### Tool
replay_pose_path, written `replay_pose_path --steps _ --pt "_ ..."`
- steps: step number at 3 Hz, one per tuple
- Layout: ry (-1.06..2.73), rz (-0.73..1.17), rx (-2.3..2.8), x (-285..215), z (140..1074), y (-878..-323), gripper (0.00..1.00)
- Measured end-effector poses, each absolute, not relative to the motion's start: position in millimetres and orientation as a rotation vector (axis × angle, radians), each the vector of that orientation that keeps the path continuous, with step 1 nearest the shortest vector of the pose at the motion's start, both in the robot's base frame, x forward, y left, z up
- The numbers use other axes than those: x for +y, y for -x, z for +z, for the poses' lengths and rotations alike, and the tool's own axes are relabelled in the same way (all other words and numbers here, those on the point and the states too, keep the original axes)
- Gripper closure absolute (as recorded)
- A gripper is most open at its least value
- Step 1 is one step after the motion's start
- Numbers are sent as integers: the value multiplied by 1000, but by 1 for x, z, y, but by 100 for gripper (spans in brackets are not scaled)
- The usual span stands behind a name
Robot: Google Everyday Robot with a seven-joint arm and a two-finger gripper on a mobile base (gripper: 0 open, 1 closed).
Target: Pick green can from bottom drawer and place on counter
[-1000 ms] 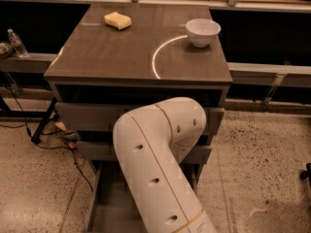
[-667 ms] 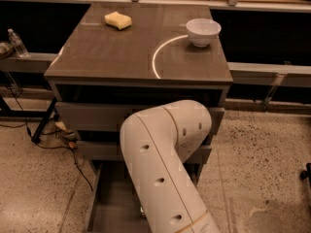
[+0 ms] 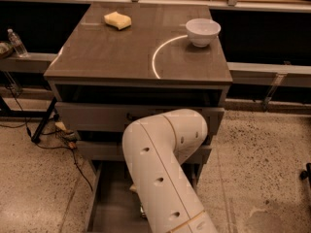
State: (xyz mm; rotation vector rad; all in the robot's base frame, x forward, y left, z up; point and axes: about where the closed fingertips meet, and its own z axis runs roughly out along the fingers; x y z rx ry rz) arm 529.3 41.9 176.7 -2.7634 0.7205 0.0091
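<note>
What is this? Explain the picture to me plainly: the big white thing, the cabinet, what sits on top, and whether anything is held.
The big white tube is a robot's arm, bent at an elbow and reaching down in front of a drawer cabinet. One camera looks down from above. The cabinet's glossy top, the counter, carries a yellow sponge and a white bowl beside a thin white arc. The bottom drawer is pulled open; its grey floor shows left of the arm. The claw at the arm's end is hidden behind the arm, down by that drawer, so I cannot tell whether it holds anything. No green can is visible.
</note>
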Motion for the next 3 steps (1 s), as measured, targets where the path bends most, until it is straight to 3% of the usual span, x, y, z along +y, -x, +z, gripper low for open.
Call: replay_pose_path --steps 2,3 --pt "2864 75 630 51 125 -527 4" --pt "2870 83 630 64 111 -534 34"
